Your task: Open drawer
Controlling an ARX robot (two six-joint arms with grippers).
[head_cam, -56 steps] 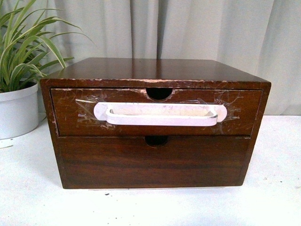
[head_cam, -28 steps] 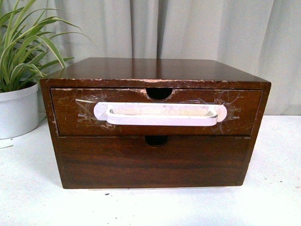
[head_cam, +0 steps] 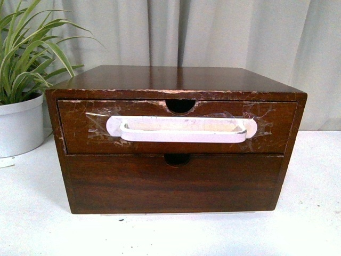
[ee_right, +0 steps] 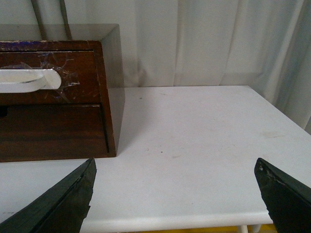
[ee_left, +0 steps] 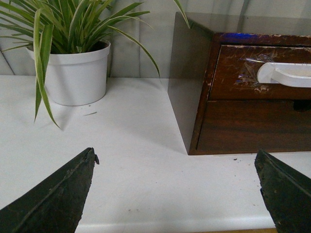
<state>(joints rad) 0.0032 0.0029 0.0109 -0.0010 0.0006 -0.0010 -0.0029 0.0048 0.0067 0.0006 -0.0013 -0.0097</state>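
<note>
Bench surface: a flat white bench (head_cam: 32, 218) carries all items, with a pale grey pleated curtain (head_cam: 213, 32) behind it. Dark brown wooden two-drawer cabinet (head_cam: 176, 77) stands at the centre of the bench, front facing the robot, with scuffed edges. Dark brown wooden upper drawer (head_cam: 72, 141) occupies the top compartment, directly above the plain-fronted lower drawer (head_cam: 176, 184). Its face lies level with the cabinet frame, closed. Green striped-leaf plant in a round white pot (head_cam: 20, 125) stands on the bench just beside the cabinet's left side. Wide white plastic handle (head_cam: 181, 129) spans the middle of the upper drawer face, fixed at both ends by clear tape. Half-round notch (head_cam: 180, 105) cuts the drawer's top rim above the handle. Left fingers (ee_left: 63, 194) are spread wide and hold nothing, in front of the cabinet's left corner and apart from it. Right fingers (ee_right: 63, 199) are spread wide and empty, in front of the right corner and apart from it.
</note>
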